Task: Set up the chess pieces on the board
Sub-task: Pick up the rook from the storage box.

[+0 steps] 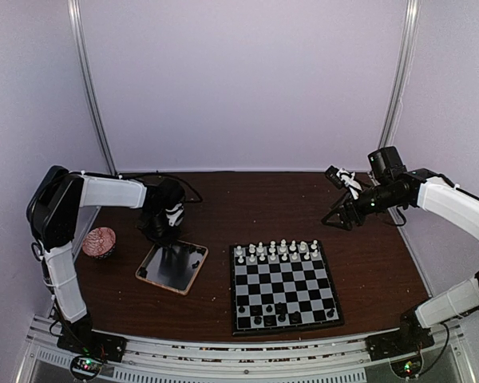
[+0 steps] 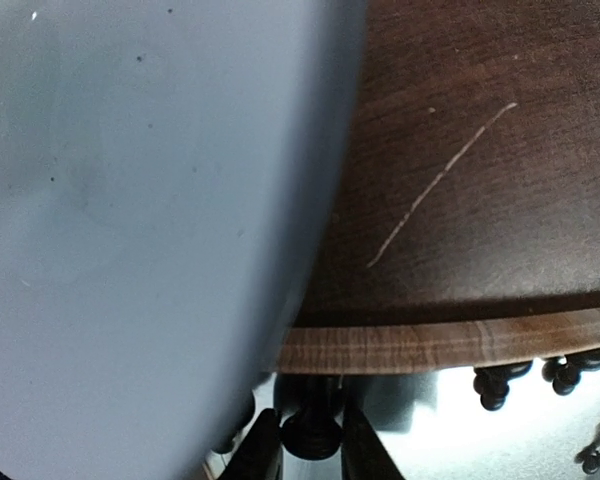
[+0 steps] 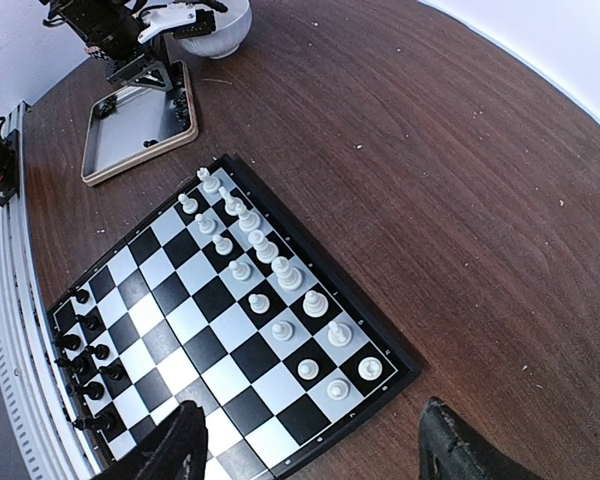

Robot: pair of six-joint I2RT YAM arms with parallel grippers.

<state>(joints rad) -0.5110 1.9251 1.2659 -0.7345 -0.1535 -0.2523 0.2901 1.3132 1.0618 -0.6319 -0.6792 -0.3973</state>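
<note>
Standing between left gripper [image 2: 311, 425] fingers: black piece [image 2: 312, 440]; inside tray [image 2: 430, 345]

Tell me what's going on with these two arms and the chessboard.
The left end effector grips a black piece inside the tray, where more loose pieces lie. The right end effector hangs open in the air off the board's far right corner, holding nothing. The white pieces stand in the board's two far rows. Only some black pieces stand in the near rows.
</note>
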